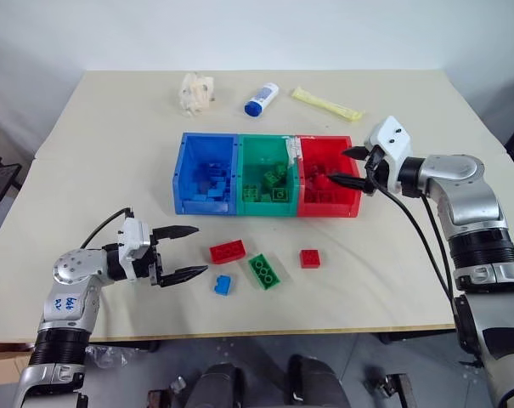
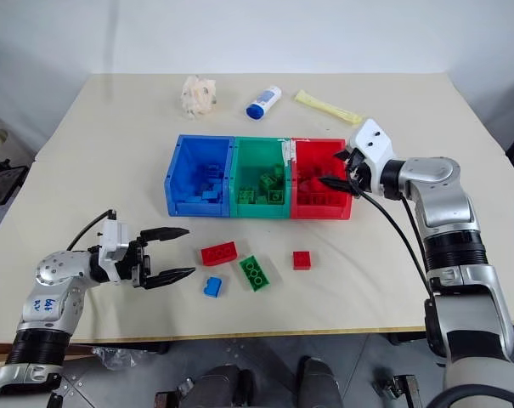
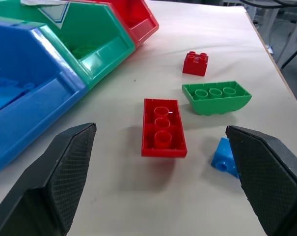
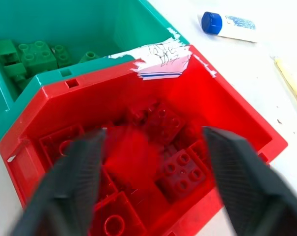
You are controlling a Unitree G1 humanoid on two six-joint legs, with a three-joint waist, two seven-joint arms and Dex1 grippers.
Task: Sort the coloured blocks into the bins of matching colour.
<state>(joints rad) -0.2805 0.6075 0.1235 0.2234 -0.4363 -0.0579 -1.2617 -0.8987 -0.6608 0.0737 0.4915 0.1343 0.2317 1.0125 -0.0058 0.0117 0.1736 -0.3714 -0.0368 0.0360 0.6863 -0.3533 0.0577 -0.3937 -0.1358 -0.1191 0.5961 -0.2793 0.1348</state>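
Three joined bins stand mid-table: blue (image 1: 206,206), green (image 1: 268,209) and red (image 1: 329,210), each holding blocks of its own colour. On the table in front of them lie a red oblong block (image 1: 228,251), a green oblong block (image 1: 263,271), a small blue block (image 1: 222,285) and a small red square block (image 1: 309,258). My left gripper (image 1: 182,252) is open just left of the red oblong block (image 3: 162,127), touching nothing. My right gripper (image 1: 339,167) hangs open over the red bin (image 4: 236,118). A blurred red block (image 4: 133,152) shows between its fingers, untouched by either.
At the back of the table lie a white bottle with a blue cap (image 1: 261,99), a yellow packet (image 1: 326,104) and a crumpled pale wrapper (image 1: 195,92). The table's front edge (image 1: 257,331) runs a short way in front of the loose blocks.
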